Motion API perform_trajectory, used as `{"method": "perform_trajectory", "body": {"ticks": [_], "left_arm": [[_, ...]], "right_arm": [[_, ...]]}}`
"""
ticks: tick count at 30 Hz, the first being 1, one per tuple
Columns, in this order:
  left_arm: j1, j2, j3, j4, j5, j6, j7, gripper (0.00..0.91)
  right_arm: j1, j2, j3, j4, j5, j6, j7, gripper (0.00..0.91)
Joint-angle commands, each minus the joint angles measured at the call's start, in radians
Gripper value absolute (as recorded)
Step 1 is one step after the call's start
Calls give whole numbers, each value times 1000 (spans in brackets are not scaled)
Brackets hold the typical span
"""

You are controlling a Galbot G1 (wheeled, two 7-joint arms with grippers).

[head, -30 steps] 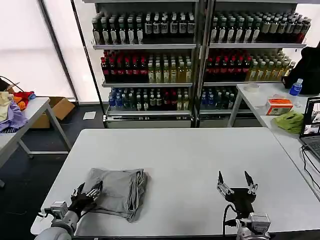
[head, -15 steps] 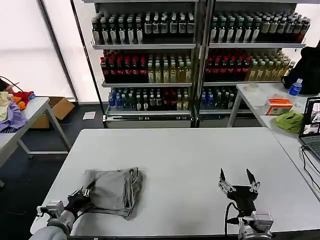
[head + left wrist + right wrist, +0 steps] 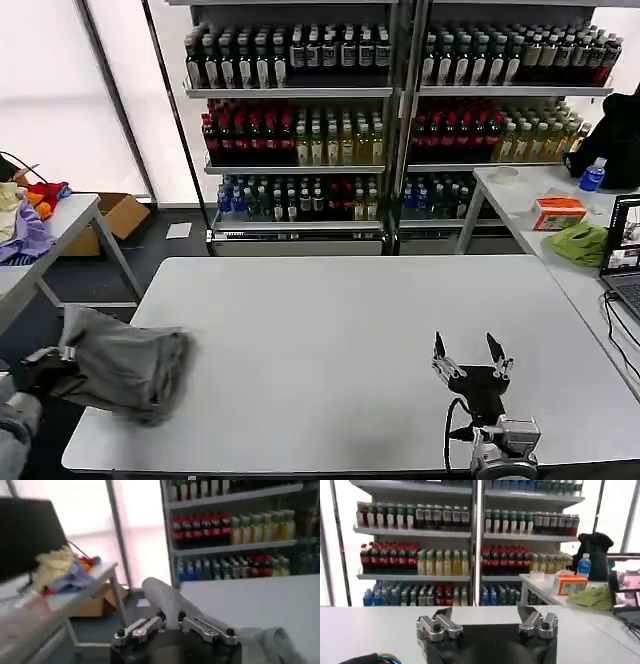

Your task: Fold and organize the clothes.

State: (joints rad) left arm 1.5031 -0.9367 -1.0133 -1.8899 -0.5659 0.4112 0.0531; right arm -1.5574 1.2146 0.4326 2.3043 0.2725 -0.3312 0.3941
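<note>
Left wrist view: the left gripper (image 3: 170, 621) has its fingers drawn together on a fold of the grey shirt (image 3: 165, 600), which rises between them as a pale roll. Head view adds the wider placement: the left gripper (image 3: 62, 354) sits at the counter's (image 3: 350, 340) left edge, and the grey shirt (image 3: 125, 368) hangs bunched from it, partly over that edge and partly past it above the dark floor (image 3: 50, 330). The side table (image 3: 75, 587) with coloured fabrics (image 3: 62, 570) stands beyond the gap. Right wrist view: the right gripper (image 3: 487, 625) holds its fingers wide apart, touching nothing, facing the bottle shelves (image 3: 415, 555). In the head view the right gripper (image 3: 470, 362) rests near the counter's front edge, well apart from the shirt, with bare surface between them.
</note>
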Motion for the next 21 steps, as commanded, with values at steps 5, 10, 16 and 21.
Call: {"method": "perform_trajectory", "body": {"ticks": [5,10,16,21], "left_arm": [[52,-62,122,-231,15,25,-25,0],[3,-154,408,-326,-16,59,-102,0],[-78,-318,765,-366,99,54,-200,0],[-164,-383,895,-204,198,52,-205,0]], "right_arm": [[-11,4,13,-2,-2,0,2,907],[-28,25,28,-4,-17,0,3,907],[-56,61,40,3,-55,-4,5,907],[-81,79,43,12,-83,-3,5,907]]}}
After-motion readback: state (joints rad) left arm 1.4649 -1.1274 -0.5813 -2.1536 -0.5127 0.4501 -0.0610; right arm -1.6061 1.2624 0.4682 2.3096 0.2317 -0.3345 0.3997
